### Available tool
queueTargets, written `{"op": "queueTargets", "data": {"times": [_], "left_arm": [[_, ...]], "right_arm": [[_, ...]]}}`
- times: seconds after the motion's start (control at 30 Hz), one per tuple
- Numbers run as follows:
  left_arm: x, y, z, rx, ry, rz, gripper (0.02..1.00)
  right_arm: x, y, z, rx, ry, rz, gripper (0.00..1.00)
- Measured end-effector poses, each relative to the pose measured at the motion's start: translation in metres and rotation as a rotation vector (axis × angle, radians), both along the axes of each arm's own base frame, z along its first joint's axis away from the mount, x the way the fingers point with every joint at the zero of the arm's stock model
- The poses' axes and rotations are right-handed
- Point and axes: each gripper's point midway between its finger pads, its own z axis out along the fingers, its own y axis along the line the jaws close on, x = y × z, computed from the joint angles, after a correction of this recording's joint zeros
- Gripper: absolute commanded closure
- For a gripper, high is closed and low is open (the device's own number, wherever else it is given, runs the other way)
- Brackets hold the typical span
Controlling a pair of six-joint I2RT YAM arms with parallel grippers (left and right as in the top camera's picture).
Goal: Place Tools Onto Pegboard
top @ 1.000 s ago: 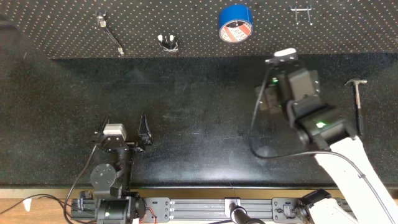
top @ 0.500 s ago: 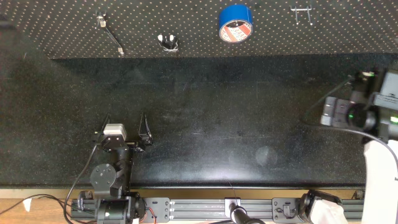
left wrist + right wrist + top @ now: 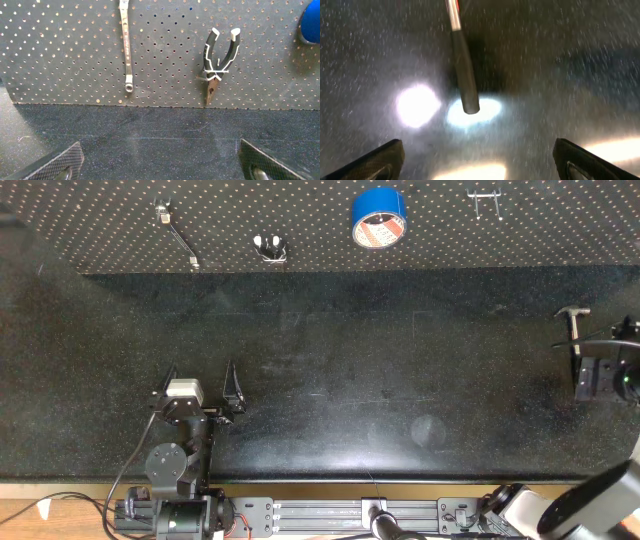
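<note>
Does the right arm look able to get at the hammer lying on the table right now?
Probably yes: the right gripper hovers open over the end of the hammer handle, with nothing lying between them.

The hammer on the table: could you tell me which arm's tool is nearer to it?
Right. The right tool is open just off the handle end of the hammer; the left tool sits far across the table, on its left side.

Blue tape [image 3: 379,218], silver wrench [image 3: 126,50], black-and-white pliers [image 3: 212,77] — dotted black pegboard [image 3: 90,220]
</note>
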Motion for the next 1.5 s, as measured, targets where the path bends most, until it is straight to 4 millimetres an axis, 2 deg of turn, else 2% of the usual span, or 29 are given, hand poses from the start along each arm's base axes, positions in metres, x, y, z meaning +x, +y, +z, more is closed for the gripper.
{"op": "queueTargets", "data": {"times": [0.13, 0.2, 0.4, 0.63, 1.03, 1.07, 1.13, 1.23, 1.27, 1.5], "left_arm": [[0.0, 0.0, 0.0, 0.0, 0.0, 0.0, 0.023], [0.0, 0.0, 0.0, 0.0, 0.0, 0.0, 0.023], [0.0, 0.0, 0.0, 0.0, 0.0, 0.0, 0.023], [0.0, 0.0, 0.0, 0.0, 0.0, 0.0, 0.025], [0.0, 0.0, 0.0, 0.0, 0.0, 0.0, 0.023], [0.0, 0.0, 0.0, 0.0, 0.0, 0.0, 0.023], [0.0, 0.0, 0.0, 0.0, 0.0, 0.0, 0.023], [0.0, 0.0, 0.0, 0.0, 0.0, 0.0, 0.023], [0.0, 0.0, 0.0, 0.0, 0.0, 0.0, 0.023], [0.0, 0.0, 0.0, 0.0, 0.0, 0.0, 0.023]], "right_arm": [[0.019, -0.001, -0.024, 0.052, -0.024, 0.098, 0.029], [0.024, -0.003, -0.03, 0.053, -0.035, 0.12, 0.029], [0.031, -0.005, -0.055, 0.066, -0.013, 0.227, 0.029], [0.049, 0.008, -0.062, -0.002, 0.026, 0.355, 0.031], [0.046, 0.008, -0.073, 0.02, 0.069, 0.274, 0.049], [0.046, 0.009, -0.073, 0.026, 0.066, 0.269, 0.161], [0.048, 0.01, -0.073, 0.039, 0.059, 0.259, 0.522], [0.048, 0.01, -0.073, 0.039, 0.058, 0.249, 0.849], [0.048, 0.009, -0.073, 0.035, 0.06, 0.247, 0.921], [0.048, 0.007, -0.073, 0.031, 0.063, 0.241, 0.925]]}}
